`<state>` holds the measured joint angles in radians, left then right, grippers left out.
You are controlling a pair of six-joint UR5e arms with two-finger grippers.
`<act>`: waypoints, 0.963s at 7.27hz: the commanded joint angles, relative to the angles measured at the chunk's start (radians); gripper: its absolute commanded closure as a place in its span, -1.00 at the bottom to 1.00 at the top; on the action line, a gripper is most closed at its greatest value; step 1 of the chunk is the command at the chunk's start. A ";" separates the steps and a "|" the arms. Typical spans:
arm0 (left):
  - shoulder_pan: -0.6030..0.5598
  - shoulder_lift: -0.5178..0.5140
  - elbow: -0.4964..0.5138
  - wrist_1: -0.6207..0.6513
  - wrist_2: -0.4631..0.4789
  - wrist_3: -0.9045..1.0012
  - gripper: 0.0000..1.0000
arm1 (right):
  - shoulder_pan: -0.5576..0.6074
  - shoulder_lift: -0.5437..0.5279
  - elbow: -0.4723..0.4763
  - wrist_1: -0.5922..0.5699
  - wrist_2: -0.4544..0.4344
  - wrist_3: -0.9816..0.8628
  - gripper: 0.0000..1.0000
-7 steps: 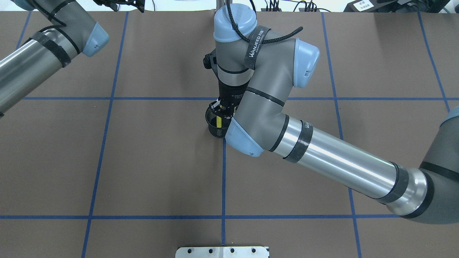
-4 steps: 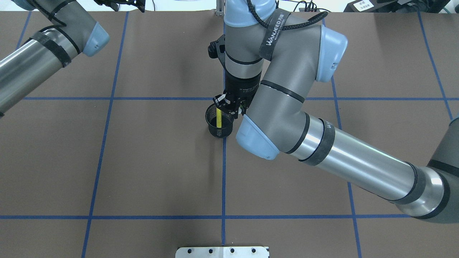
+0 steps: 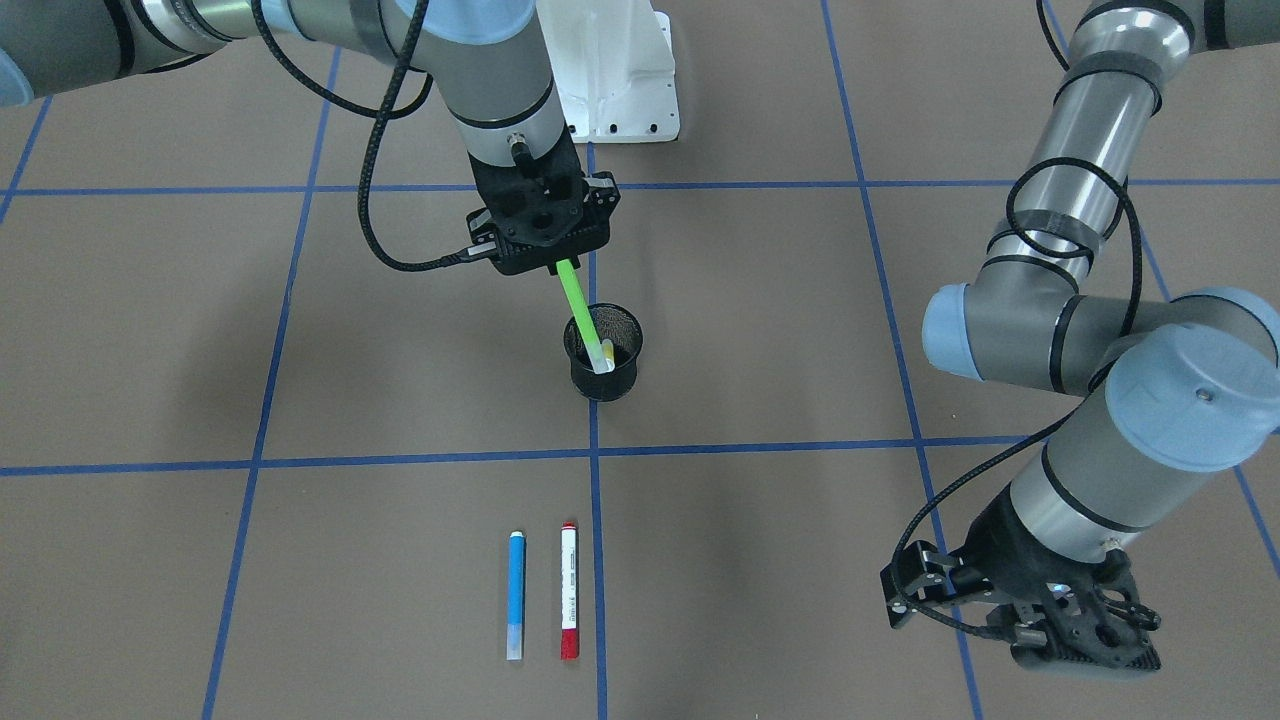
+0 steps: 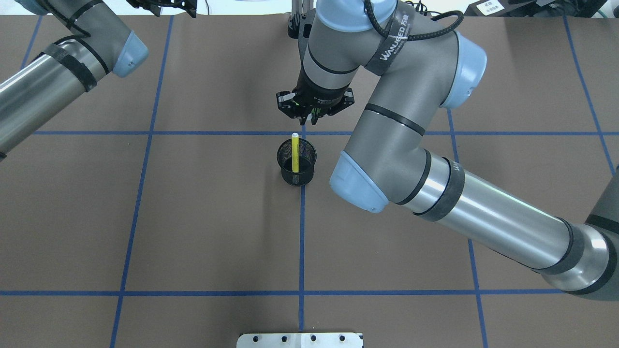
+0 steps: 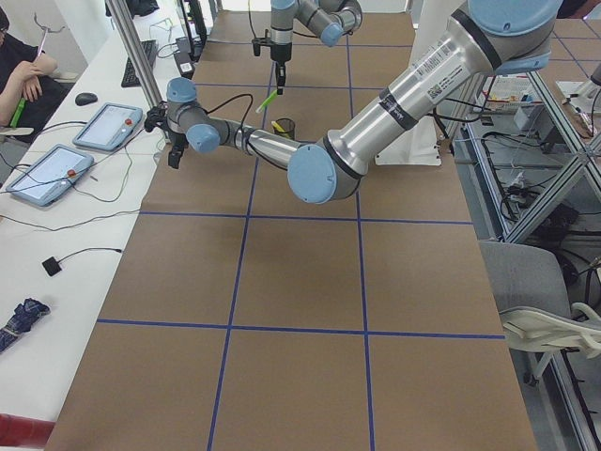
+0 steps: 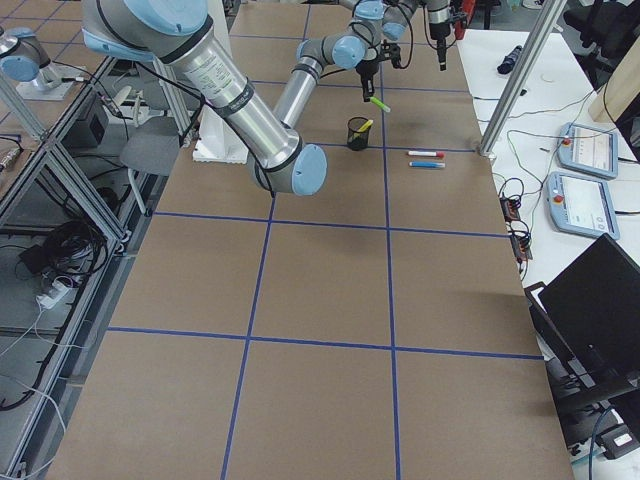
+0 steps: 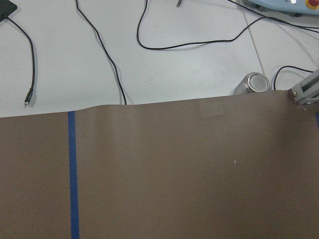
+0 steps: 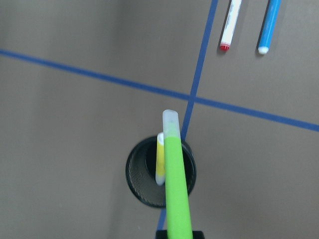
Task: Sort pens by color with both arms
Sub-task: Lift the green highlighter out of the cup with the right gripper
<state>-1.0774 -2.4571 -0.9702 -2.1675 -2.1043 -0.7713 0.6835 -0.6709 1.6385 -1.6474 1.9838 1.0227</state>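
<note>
The right gripper (image 3: 557, 262) is clamped on the upper end of the green pen (image 3: 578, 305), which hangs from between its fingers at a slant, pale end lowest. In the right wrist view that pale end sits over the mouth of the black mesh cup (image 3: 605, 382), right beside the top of the yellow pen (image 4: 294, 154); in the two side views the green pen looks clear of the cup's rim, held above it. The yellow pen stands inside the cup below the gripper, leaning on the rim with its pale top poking out. The blue pen (image 3: 516, 590) and the white pen with red caps (image 3: 568, 590) lie flat on the brown table (image 3: 300, 330) well beyond the cup from this gripper, on the far side of a crosswise blue tape line, parallel to each other and close but not touching; the white one lies just beside the lengthwise tape line. The left gripper (image 3: 1080, 650) hangs off at the robot's left near the table's far edge, well apart from every pen, with nothing seen between its fingers; whether they are apart or together I cannot tell. Its wrist camera shows the table's edge, a white bench and black cables.
</note>
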 commanded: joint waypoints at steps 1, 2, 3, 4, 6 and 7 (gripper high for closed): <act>0.002 0.001 0.001 -0.002 0.000 0.000 -0.98 | -0.007 0.004 -0.182 0.275 -0.077 0.155 1.00; 0.004 0.001 0.001 -0.002 0.001 0.000 -0.98 | -0.010 0.011 -0.259 0.331 -0.141 0.171 1.00; 0.005 0.007 -0.002 -0.006 0.003 -0.002 -0.98 | -0.013 0.030 -0.303 0.333 -0.210 0.174 1.00; 0.007 0.010 -0.005 -0.006 0.003 -0.003 -0.98 | -0.022 0.066 -0.369 0.337 -0.274 0.174 1.00; 0.016 0.012 -0.005 -0.006 0.007 -0.003 -0.98 | -0.054 0.103 -0.494 0.418 -0.397 0.191 1.00; 0.020 0.016 -0.005 -0.008 0.009 -0.003 -0.98 | -0.056 0.114 -0.567 0.498 -0.402 0.241 1.00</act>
<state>-1.0622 -2.4444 -0.9754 -2.1743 -2.0978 -0.7746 0.6364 -0.5713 1.1583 -1.2365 1.6147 1.2207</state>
